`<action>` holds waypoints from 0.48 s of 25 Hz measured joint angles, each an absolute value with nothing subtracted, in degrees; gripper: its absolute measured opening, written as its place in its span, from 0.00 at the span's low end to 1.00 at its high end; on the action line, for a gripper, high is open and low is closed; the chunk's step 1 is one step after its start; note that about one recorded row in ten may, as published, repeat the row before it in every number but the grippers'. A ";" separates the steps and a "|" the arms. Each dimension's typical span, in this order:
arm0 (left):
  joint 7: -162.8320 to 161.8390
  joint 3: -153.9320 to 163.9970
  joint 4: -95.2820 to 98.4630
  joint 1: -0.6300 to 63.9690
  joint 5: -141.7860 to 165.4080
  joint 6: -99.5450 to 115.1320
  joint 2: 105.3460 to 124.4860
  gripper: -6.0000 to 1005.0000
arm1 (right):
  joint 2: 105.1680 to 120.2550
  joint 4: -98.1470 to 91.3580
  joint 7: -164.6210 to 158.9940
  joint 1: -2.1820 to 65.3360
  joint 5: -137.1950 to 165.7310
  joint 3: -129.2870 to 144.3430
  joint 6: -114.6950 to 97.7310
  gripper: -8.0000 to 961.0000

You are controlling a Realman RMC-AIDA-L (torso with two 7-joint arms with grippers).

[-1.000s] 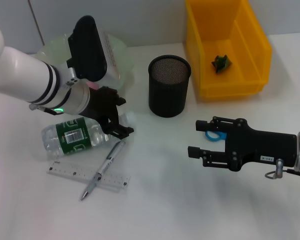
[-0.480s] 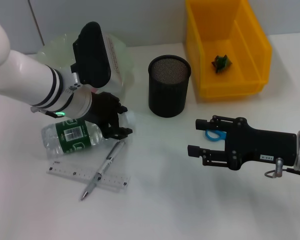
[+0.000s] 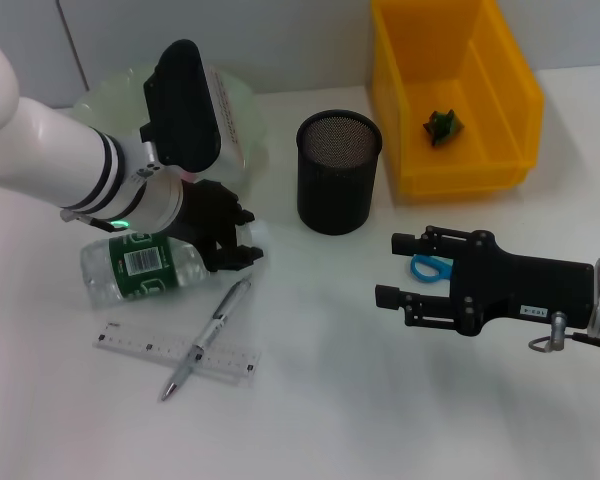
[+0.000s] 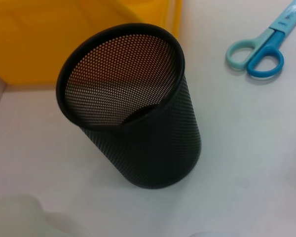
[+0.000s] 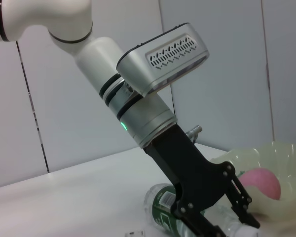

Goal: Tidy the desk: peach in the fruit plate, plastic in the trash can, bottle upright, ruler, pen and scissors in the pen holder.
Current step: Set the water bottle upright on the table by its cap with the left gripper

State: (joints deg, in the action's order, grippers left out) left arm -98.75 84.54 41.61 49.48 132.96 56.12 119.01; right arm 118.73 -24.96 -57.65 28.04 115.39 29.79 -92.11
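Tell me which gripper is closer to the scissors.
Right. The right gripper hangs just above the scissors, partly hiding them; the left gripper is across the desk, closed on the bottle.

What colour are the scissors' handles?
The scissors have blue and light turquoise handles, clearest in the left wrist view.

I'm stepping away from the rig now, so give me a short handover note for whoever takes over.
Left gripper: shut on the bottle at its neck; the bottle lies on its side.
Right gripper: open, hovering above the scissors.
Done: peach in the fruit plate; plastic in the trash can.
Left: stand the bottle upright; put ruler, pen and scissors into the pen holder.
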 joint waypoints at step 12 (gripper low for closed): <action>-100.68 81.14 48.72 47.05 132.00 61.34 118.57 0.44 | 118.49 -24.96 -57.65 28.09 115.39 29.79 -91.82 0.75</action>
